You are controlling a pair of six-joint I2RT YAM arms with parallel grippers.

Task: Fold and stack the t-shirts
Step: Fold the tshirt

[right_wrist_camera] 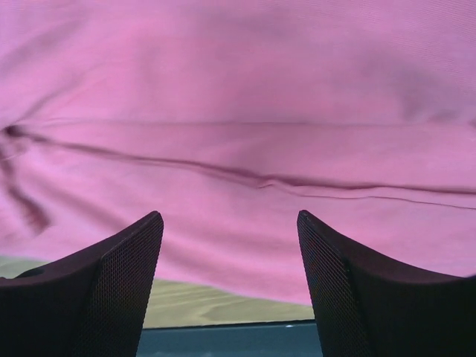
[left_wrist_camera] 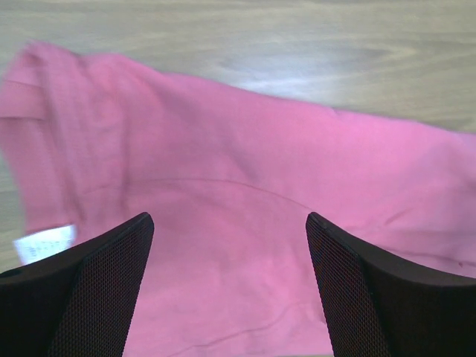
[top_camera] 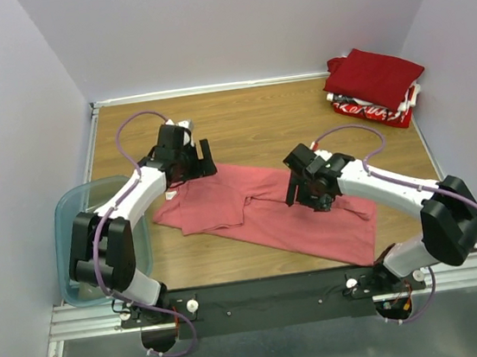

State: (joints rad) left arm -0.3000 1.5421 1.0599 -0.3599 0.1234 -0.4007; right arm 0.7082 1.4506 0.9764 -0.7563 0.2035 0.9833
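The salmon-pink shirt (top_camera: 264,210) lies spread across the middle of the table (top_camera: 258,124), with the red shirts (top_camera: 373,85) stacked at its far right corner. Our left gripper (top_camera: 191,160) and right gripper (top_camera: 305,186) hover over the pink one, jaws apart and empty. We judge both should pinch matching edges so the fold lands square. The left wrist and overhead views show a white label (left_wrist_camera: 44,242); only the overhead view shows the bin (top_camera: 73,216).
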